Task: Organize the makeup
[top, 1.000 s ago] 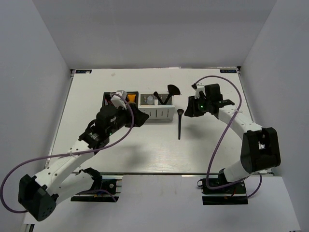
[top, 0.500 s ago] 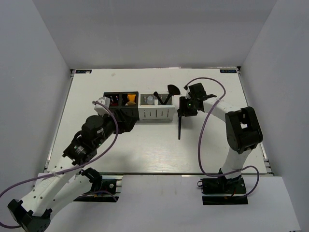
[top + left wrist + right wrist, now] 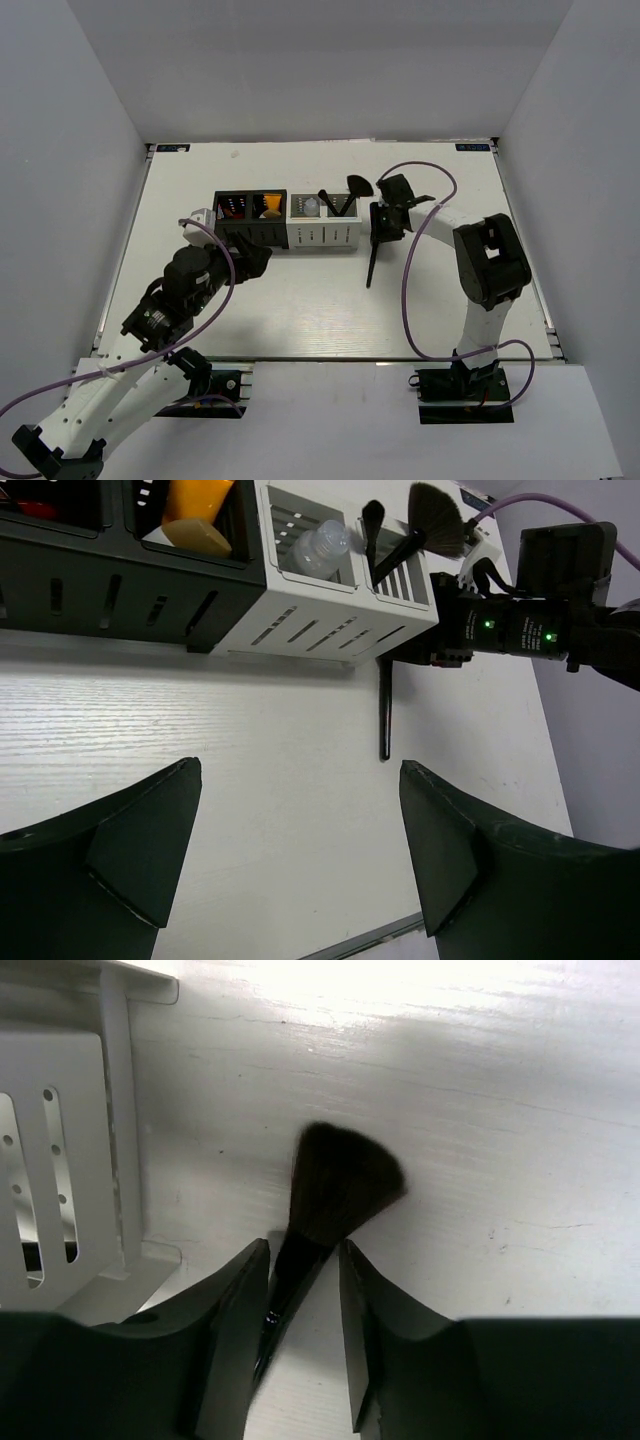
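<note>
Beside a white slotted box [image 3: 322, 234], a black bristle brush [image 3: 340, 1185] is narrowly straddled by the right claw [image 3: 305, 1260], grip uncertain; the left claw [image 3: 298, 780] is spread wide.

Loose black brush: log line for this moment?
black bristle brush: lying on table | right end effector: straddling its neck, grip unclear | left end effector: open, empty

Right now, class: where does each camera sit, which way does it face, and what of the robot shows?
Top: above and behind the bases, looking down on the table; left arm and right arm show.
Left wrist: well above the table, facing the white box; own open fingers at bottom.
Right wrist: close above a brush, looking down; own fingers flank its handle.
Shared: all three show that brush.
</note>
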Controlling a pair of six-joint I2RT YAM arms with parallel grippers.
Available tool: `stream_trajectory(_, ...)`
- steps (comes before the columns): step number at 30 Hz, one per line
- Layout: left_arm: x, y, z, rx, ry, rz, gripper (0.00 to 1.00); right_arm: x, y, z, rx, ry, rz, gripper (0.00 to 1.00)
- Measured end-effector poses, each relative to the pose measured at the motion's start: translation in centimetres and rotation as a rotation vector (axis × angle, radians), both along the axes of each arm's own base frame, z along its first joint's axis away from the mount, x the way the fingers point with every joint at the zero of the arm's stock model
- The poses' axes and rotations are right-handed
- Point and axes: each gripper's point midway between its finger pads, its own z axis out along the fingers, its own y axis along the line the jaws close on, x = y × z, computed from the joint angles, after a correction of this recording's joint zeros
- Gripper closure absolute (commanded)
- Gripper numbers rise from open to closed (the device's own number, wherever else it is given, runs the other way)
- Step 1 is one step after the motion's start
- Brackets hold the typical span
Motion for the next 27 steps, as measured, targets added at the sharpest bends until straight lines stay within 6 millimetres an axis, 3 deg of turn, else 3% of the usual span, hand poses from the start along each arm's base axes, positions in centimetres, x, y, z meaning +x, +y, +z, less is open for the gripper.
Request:
stream_trajectory(6, 0.1, 0.4, -0.3, 0.013, 0.006, 0.018, 0.1, 0.3, -0.8, -0.2, -0.058, -0.027, -0.01, 0.76)
stream_trajectory(11, -0.1, 0.6, 0.1, 0.005, -0.008, 0.024, 0.1, -0.7, -2.5, -0.2, -0.077, -0.029, -0.028, 0.98)
stream_trajectory(18, -0.3, 0.8, 0.8, -0.011, -0.032, 0.024, 0.1, -3.4, -4.5, 0.5, -0.016, 0.011, 0.029, 1.0)
stream_trajectory(21, -0.3, 0.8, 0.9, -0.008, -0.037, 0.022, 0.1, -3.4, -3.8, 3.6, 0.072, -0.053, 0.094, 1.0)
stream_trajectory(27, -0.3, 0.9, 1.4, -0.016, -0.068, 0.019, 0.1, -2.0, 0.4, 16.3, 0.311, -0.418, 0.335, 1.0)
